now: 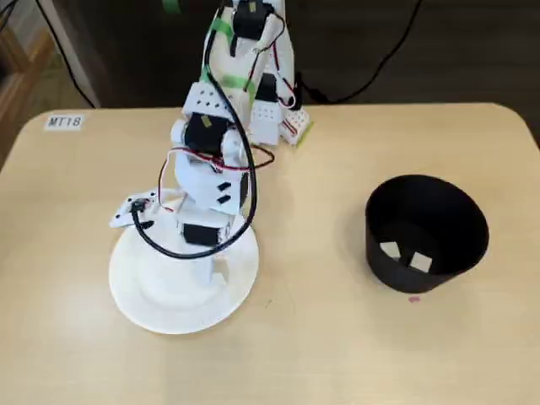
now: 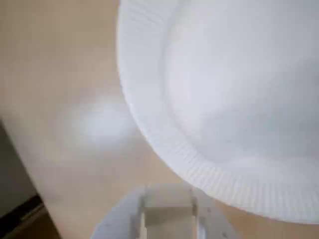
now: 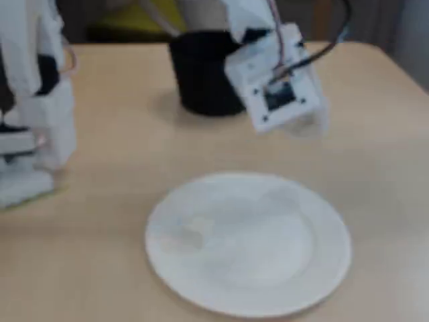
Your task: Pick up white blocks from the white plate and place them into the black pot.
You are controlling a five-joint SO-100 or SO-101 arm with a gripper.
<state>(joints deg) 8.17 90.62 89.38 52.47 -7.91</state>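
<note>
The white plate (image 1: pixel 143 295) lies at the left of the table in a fixed view, and the arm leans over it. My gripper (image 1: pixel 218 272) hangs over the plate's right part. In the wrist view the gripper (image 2: pixel 168 206) is shut on a white block (image 2: pixel 168 225), a pale square between the two white fingers (image 2: pixel 130 221), with the ribbed plate rim (image 2: pixel 149 134) beyond it. The black pot (image 1: pixel 384 261) stands at the right, apart from the arm, and holds two white blocks (image 1: pixel 390 250) (image 1: pixel 419 262). From the side, the gripper (image 3: pixel 305 127) floats above the plate (image 3: pixel 174 268), where a white block lies.
The arm's white base (image 1: pixel 270 118) stands at the table's back edge, with cables behind it. A label (image 1: pixel 64 122) is stuck at the back left corner. A tiny pink speck (image 1: pixel 413 299) lies in front of the pot. Bare tabletop separates plate and pot.
</note>
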